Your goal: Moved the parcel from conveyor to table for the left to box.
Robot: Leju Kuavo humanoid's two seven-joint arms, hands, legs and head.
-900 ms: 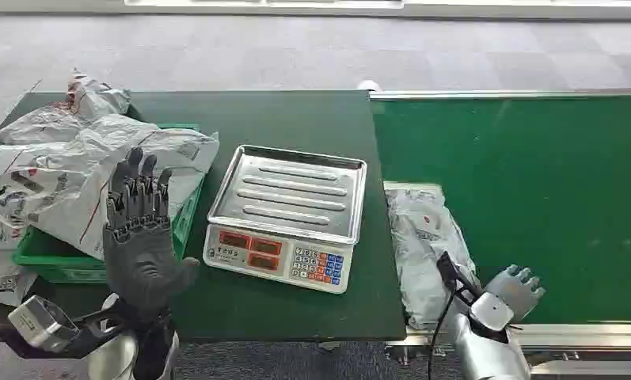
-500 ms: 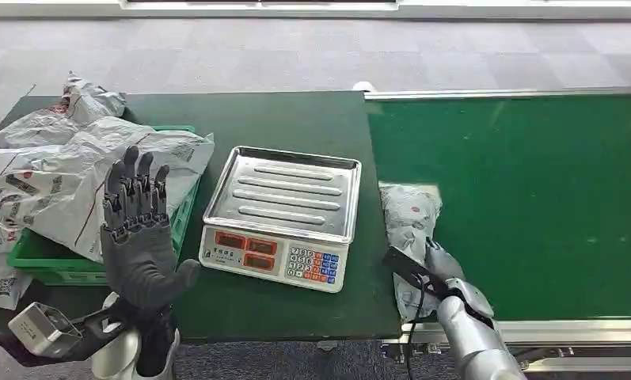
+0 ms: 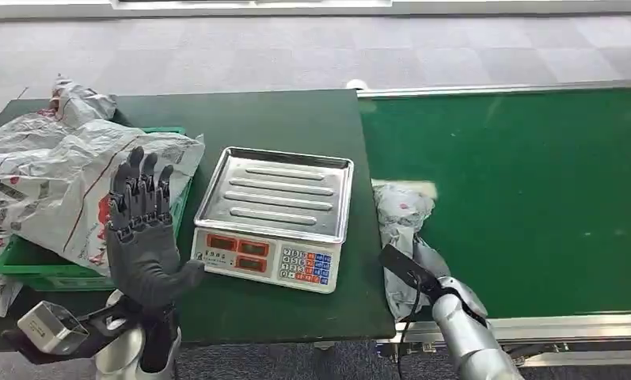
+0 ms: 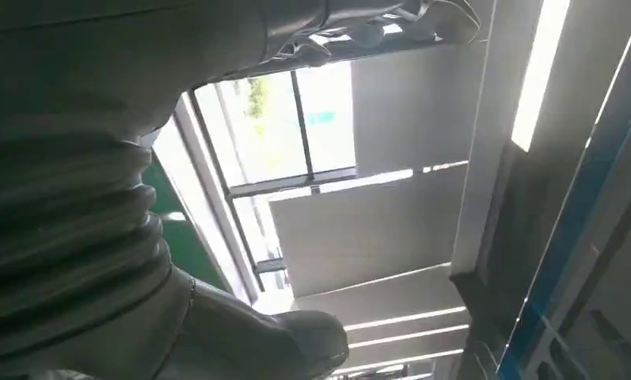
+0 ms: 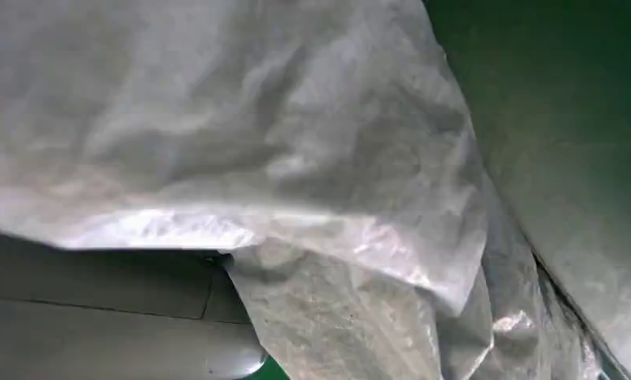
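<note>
before me the floor (image 3: 312, 47) is grey carpet laid in large squares, some a shade lighter than others, running across the far side of the room. a pale strip (image 3: 248, 3) lines its far edge. looking up past my left wrist, i see a tall window (image 4: 296, 127) with dark frames, bright daylight and a bit of green foliage behind the glass. beside it stands a plain light-grey wall (image 4: 407, 111). a long bright light strip (image 4: 537, 75) runs along the ceiling, next to a blue beam (image 4: 581, 214).
</note>
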